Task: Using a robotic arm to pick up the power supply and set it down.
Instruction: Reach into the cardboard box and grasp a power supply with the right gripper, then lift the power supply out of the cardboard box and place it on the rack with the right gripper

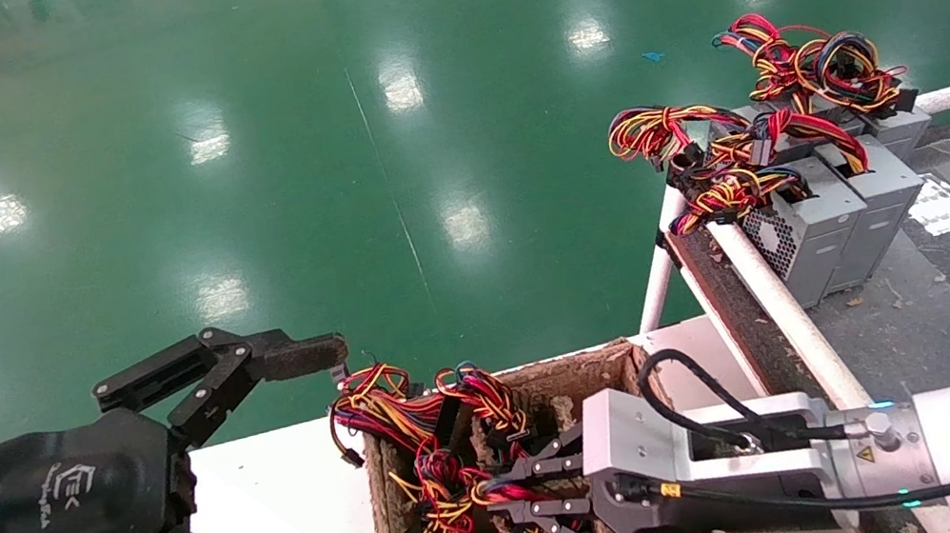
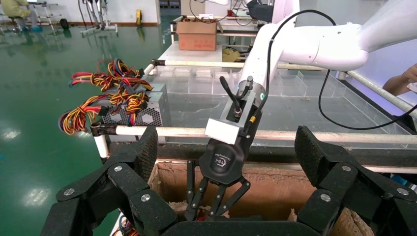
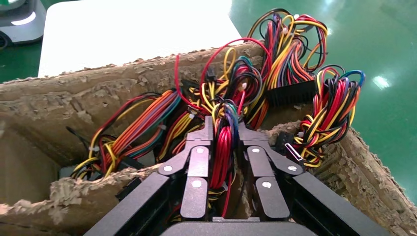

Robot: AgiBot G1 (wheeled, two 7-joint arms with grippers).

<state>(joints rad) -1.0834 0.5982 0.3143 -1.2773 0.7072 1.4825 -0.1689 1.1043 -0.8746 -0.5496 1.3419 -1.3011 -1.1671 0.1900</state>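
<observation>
Your right pincer (image 1: 499, 499) is down inside the cardboard box (image 1: 592, 363), fingers closed around a red wire bundle (image 3: 223, 142) that runs straight out between them. So it's gripping the harness, not the metal case.

The power supply (image 3: 66, 171) itself: only a grey corner shows low in the box, off to one side of the pincer, under the wires. I can't tell its long axis from here. Judgement: a lift now hauls it up by the cable, so expect swing and snagging on the torn box rim.

Box contents: tangled red, yellow, orange and black wires with black plugs; several loops hang over the box's far rim. How many units are in there I can't tell.

Left pincer (image 1: 328, 455) hangs wide open just beside the box, over the white table (image 1: 281, 492), holding nothing. The right arm is the one on the job.

Four more finished units (image 1: 841, 205) sit grouped beyond the box, past the white rail (image 1: 771, 304), on the dark conveyor surface (image 1: 945, 304). Likely your set-down zone.
</observation>
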